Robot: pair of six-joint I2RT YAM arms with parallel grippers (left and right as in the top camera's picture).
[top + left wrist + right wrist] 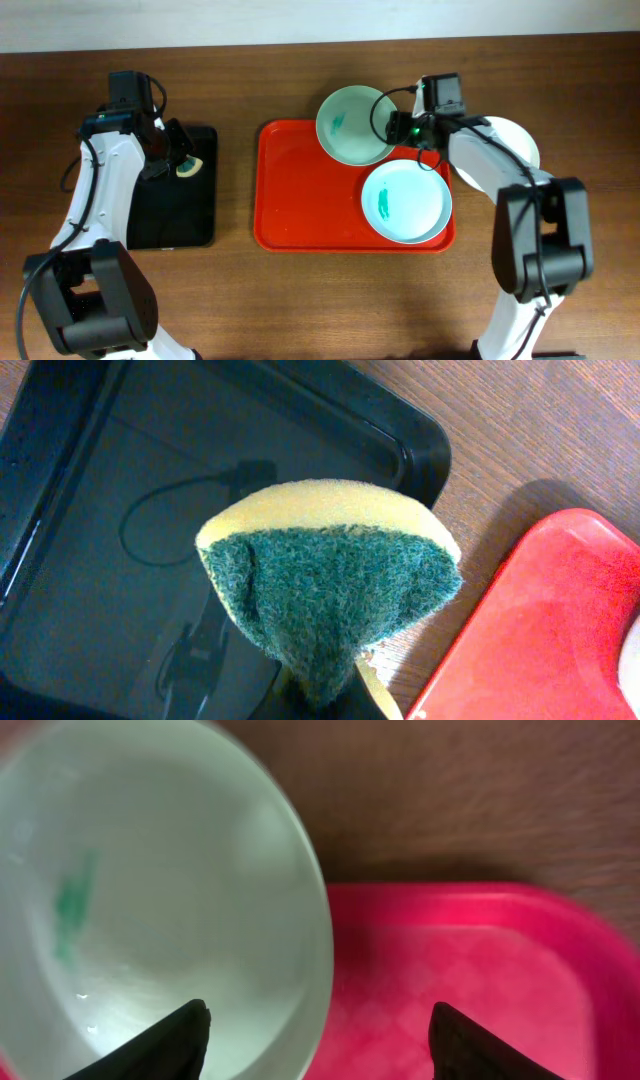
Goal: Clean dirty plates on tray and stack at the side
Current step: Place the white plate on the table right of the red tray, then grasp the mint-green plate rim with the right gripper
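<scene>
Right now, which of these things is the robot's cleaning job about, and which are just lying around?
Part of the job:
- red tray
- green plate, smeared
- blue plate, smeared
- white plate, off the tray
- sponge, in the left claw

Just there:
- black tray
- table

The table (300, 300) is dark brown wood with a lengthwise grain, ending in a pale strip (300, 20) along its far edge. Left of centre, a black tray (175, 215) lies directly on it, its long side running near to far. A band of bare wood separates it from the wider red tray (300, 190) to its right. A mint green plate (350, 125) overhangs that tray's far rim; whether it touches the wood is unclear. Right of the red tray, a white plate (518, 140) sits on the wood, only partly visible.
</scene>
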